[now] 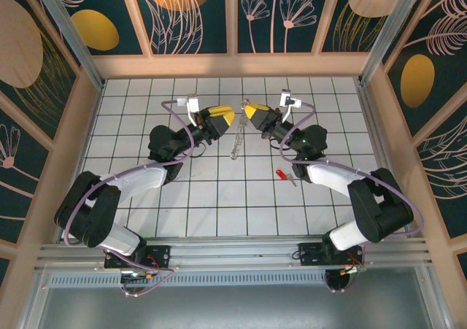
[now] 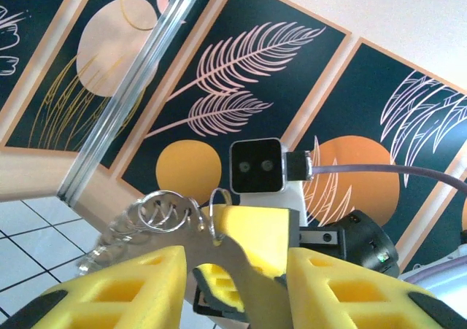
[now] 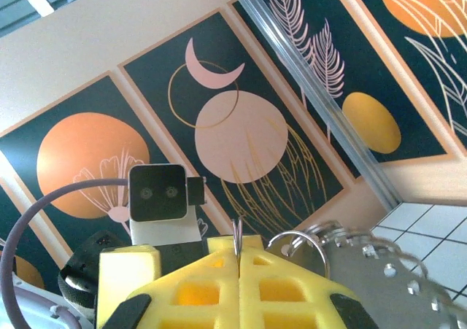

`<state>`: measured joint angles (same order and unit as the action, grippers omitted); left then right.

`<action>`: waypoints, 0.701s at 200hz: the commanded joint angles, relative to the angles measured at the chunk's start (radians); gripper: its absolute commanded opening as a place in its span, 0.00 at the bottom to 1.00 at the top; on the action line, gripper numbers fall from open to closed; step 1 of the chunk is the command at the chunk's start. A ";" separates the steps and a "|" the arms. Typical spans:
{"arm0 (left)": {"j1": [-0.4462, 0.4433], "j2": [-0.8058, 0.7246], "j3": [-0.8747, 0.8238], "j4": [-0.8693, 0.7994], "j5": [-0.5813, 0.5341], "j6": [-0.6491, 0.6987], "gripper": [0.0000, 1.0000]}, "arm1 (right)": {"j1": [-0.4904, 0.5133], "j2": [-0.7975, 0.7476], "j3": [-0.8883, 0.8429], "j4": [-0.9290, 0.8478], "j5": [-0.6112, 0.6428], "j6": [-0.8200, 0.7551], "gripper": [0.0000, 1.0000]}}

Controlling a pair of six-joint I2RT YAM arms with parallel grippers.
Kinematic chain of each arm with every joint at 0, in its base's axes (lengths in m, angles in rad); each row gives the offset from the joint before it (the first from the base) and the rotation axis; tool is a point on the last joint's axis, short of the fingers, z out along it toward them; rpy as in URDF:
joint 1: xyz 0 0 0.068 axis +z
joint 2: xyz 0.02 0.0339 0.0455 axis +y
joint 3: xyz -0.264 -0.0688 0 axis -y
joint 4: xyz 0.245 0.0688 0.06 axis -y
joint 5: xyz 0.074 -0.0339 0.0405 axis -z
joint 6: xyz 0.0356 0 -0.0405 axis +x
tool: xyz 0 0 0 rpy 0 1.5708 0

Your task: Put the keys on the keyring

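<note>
The right end effector (image 3: 237, 246) was clamped shut, its two yellow fingers (image 3: 197, 285) pressed together, with a thin silver wire of the keyring standing up from the seam between them. In the right wrist view, the large silvery-white, chain-like keyring (image 3: 365, 262) spread from there toward the lower right of the frame, first as a round wire loop and then as blurred links with small holes.

The left end effector (image 2: 233, 262) faced it with its yellow fingers (image 2: 139, 285) standing apart. A flat grey metal piece (image 2: 237, 271) showed in the view between them, and whether the pads touched it could not be told. In the left wrist view, coiled silver loops of the keyring (image 2: 157, 211) showed just above the left-hand finger, in the lower left of the frame.

From the top external camera, the left end effector (image 1: 225, 117) and the right end effector (image 1: 250, 111) faced each other tip to tip across a small gap in the upper middle of the frame. The keyring (image 1: 234, 141) trailed down the frame from between them over the white tiled table (image 1: 219, 198).

The small key with a red head and short silver blade (image 1: 283, 175) lay on the table, right of centre in the frame. It was just beside the right arm's white forearm (image 1: 332, 176), below and to the right of the keyring and clear of both end effectors.

Dark panels painted with orange discs and pale leaves (image 1: 193, 15) enclosed the table.
</note>
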<state>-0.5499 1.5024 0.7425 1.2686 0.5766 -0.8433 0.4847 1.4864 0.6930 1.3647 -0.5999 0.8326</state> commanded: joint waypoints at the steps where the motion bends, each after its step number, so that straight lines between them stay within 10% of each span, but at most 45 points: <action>1: 0.002 -0.015 0.012 0.033 -0.019 0.015 0.41 | 0.006 0.027 0.046 0.154 -0.025 0.081 0.00; 140: 0.003 0.049 0.097 -0.006 0.009 0.009 0.39 | 0.032 0.071 0.061 0.188 -0.058 0.096 0.00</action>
<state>-0.5499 1.5307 0.8143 1.2167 0.5526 -0.8242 0.5091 1.5463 0.7162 1.4639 -0.6453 0.9234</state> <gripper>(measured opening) 0.400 0.051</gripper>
